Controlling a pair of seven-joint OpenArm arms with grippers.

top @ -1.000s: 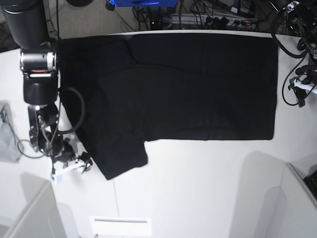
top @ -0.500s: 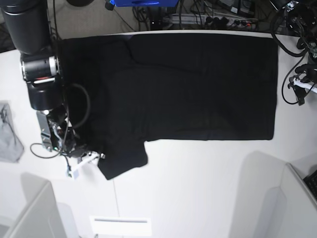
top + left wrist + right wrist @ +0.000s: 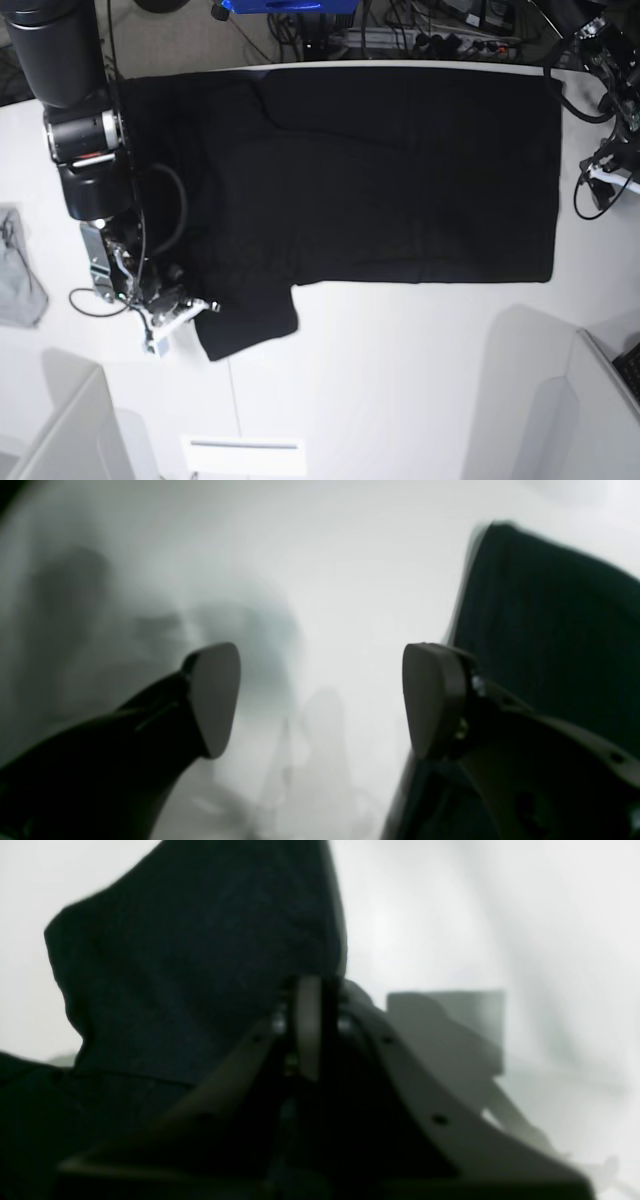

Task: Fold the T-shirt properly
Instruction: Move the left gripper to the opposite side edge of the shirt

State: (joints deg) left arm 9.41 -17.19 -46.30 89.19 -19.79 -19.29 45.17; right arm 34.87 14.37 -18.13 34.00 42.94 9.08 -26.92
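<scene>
My right end effector (image 3: 195, 308) is clamped on the shirt's (image 3: 350, 170) sleeve edge just ahead of it, I judge for folding inward, while my left end effector (image 3: 320, 700) waits open beside the hem.

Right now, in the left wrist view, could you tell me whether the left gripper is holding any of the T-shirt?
No, the left gripper stands wide open over bare white table, with the black T-shirt off to one side.

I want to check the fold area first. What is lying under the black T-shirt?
The T-shirt lies spread flat on the white table; bare table shows around its near and side edges. Anything beneath the cloth is covered and cannot be seen. The right gripper is shut on its sleeve edge.
</scene>
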